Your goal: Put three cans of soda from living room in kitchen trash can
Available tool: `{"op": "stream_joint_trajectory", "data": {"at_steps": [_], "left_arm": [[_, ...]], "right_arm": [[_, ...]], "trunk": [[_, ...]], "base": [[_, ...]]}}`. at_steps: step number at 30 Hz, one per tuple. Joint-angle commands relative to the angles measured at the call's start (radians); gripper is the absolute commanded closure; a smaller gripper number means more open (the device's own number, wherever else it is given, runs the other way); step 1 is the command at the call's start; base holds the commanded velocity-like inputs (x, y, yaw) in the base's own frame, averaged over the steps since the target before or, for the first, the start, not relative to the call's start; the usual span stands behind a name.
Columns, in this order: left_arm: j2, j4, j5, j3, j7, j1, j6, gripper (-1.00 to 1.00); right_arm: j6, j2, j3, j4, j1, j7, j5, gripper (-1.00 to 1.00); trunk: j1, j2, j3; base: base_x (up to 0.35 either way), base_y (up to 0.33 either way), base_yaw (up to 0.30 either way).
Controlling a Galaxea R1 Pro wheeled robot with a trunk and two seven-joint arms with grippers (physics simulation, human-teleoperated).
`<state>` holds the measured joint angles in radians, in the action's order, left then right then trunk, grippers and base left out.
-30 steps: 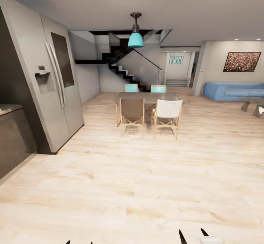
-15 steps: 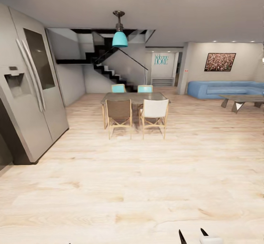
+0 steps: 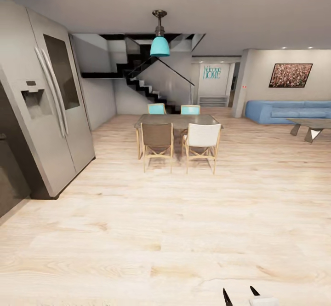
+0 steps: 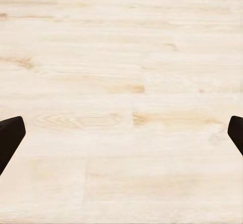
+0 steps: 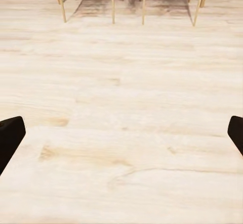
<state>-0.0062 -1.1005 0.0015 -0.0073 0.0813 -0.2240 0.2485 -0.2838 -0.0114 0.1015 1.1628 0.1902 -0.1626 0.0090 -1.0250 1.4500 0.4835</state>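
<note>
Living room sofa (image 3: 287, 111) far right beyond bare wood floor (image 3: 165, 232); both grippers (image 4: 121, 133) (image 5: 121, 133) spread wide, empty.

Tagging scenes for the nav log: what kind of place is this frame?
Open-plan home interior, seen from the kitchen edge: steel double-door fridge on the left, dining table with four chairs ahead, and a blue sofa under a picture in the living room beyond.
</note>
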Motion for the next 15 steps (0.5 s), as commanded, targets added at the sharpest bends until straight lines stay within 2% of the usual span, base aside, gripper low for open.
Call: {"op": "stream_joint_trajectory", "data": {"at_steps": [1,15], "left_arm": [[0.000,0.000,0.000,0.000,0.000,0.000,0.000,-1.00],[-0.001,0.001,0.000,-0.003,0.000,0.000,0.001,-1.00]], "right_arm": [[0.000,0.000,0.000,0.000,0.000,0.000,0.000,-1.00],[0.000,0.000,-0.001,0.000,0.000,0.000,0.004,-1.00]], "trunk": [[0.000,0.000,0.001],[0.000,0.000,0.015]], "base": [[0.000,0.000,0.187],[0.000,0.000,0.191]]}}
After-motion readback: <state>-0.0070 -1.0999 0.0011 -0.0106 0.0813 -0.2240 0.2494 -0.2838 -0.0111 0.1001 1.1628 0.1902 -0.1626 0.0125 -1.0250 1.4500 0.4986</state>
